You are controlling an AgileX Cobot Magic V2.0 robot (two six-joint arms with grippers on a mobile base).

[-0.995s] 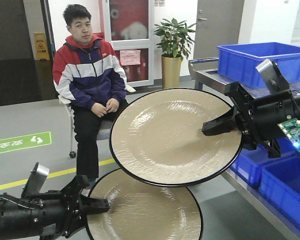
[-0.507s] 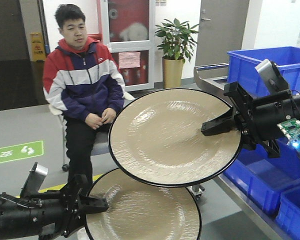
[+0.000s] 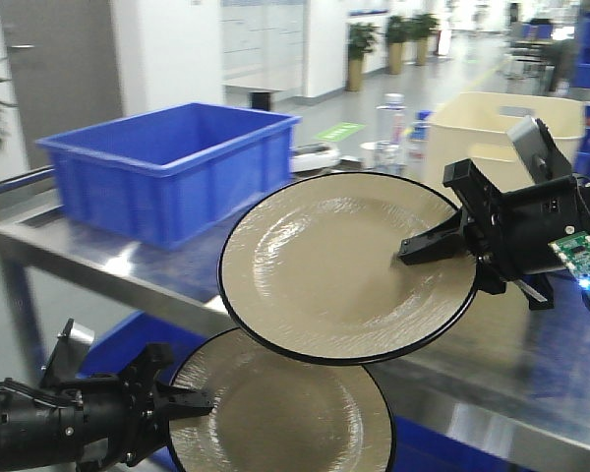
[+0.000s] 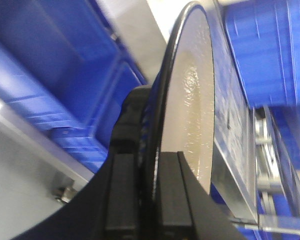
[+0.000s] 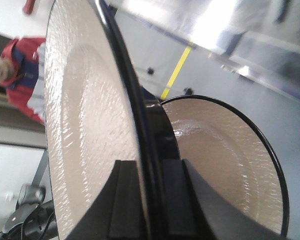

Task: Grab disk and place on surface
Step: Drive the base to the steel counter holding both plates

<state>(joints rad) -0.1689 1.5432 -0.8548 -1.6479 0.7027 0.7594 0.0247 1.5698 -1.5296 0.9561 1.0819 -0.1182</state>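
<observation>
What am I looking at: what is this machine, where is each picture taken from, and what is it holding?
It is a two-armed robot on a mobile base. The wide picture looks forward from the robot; the other two come from cameras on its wrists. The left gripper is shut on the rim of the lower plate; the right gripper is shut on the upper plate. Both plates are beige with black rims, held in the air. Behind them a steel bench carries a blue bin and a cream bin. Each wrist view shows its plate edge-on between the jaws.
</observation>
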